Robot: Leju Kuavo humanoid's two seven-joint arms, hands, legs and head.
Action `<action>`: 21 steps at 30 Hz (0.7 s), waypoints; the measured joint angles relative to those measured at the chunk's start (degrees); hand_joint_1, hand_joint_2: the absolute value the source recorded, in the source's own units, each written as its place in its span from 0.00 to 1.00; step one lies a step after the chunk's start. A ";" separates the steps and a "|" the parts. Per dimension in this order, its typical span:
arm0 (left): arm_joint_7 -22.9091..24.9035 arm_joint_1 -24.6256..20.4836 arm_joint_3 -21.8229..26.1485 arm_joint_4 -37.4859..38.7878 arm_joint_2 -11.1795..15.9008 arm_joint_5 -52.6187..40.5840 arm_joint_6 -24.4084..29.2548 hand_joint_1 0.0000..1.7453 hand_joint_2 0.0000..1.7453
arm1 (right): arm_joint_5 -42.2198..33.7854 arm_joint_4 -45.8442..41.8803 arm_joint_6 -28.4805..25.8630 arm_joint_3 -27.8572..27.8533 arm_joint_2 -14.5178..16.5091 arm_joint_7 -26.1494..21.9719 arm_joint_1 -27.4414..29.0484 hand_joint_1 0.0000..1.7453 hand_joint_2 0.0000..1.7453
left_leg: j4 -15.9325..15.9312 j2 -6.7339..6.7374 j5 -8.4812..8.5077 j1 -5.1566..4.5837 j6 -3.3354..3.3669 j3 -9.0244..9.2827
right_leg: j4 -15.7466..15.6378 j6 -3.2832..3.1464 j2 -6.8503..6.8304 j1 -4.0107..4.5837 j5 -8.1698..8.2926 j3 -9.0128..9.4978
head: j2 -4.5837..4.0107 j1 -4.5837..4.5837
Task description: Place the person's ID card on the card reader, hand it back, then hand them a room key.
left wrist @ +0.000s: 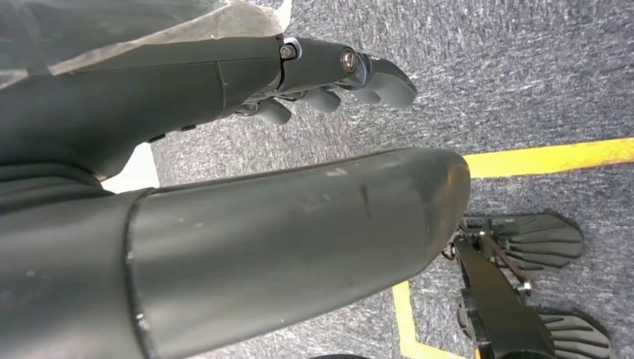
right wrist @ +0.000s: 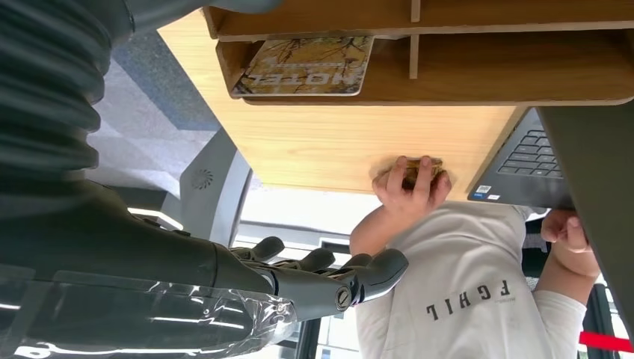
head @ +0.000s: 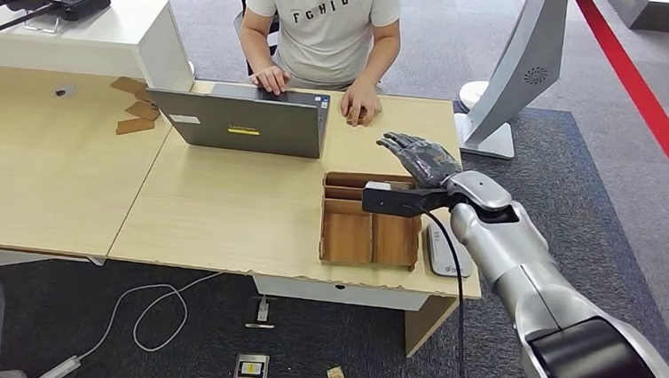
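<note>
On the right part of the bench (head: 222, 226) you have a wooden tray (head: 369, 236) split into compartments, with the near ones looking bare from the head view. The right wrist view looks into the far end of that tray (right wrist: 448, 82) and shows you a room key card (right wrist: 305, 66) printed "HOTEL" lying flat in one end compartment; from the head view that slot sits behind the right robot hand's wrist. Just right of the tray, at the bench's right edge, lies the pale card reader (head: 445, 250).

The person (head: 324, 28) sits at the far side behind an open laptop (head: 247, 122). Their hand (head: 361, 104) rests on the bench right of the laptop. In the right wrist view you can see something flat and brownish under that hand's fingers (right wrist: 413, 176), possibly the ID card, but you cannot tell for sure.

The right robot hand (head: 418, 155) hovers over the far right corner of the tray, between it and the person's hand, fingers stretched out and slightly apart, holding nothing and touching nothing. The right wrist view confirms it (right wrist: 329, 273): fingers extended, bare.

The left robot hand (left wrist: 329, 75) appears in the left wrist view, hanging above grey carpet (left wrist: 523, 75) with a yellow floor line (left wrist: 546, 155). Its fingers are loosely bent and hold nothing.
</note>
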 joint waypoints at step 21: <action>0.04 0.08 -0.59 0.00 -0.22 0.60 0.37 0.00 0.00 | -0.04 0.90 0.05 0.23 0.64 -0.08 0.81 0.00 1.00 | 0.00 0.00 0.00 0.00 0.00 0.00 | 0.00 0.00 0.00 0.00 0.00 -0.01 | 0.01 0.00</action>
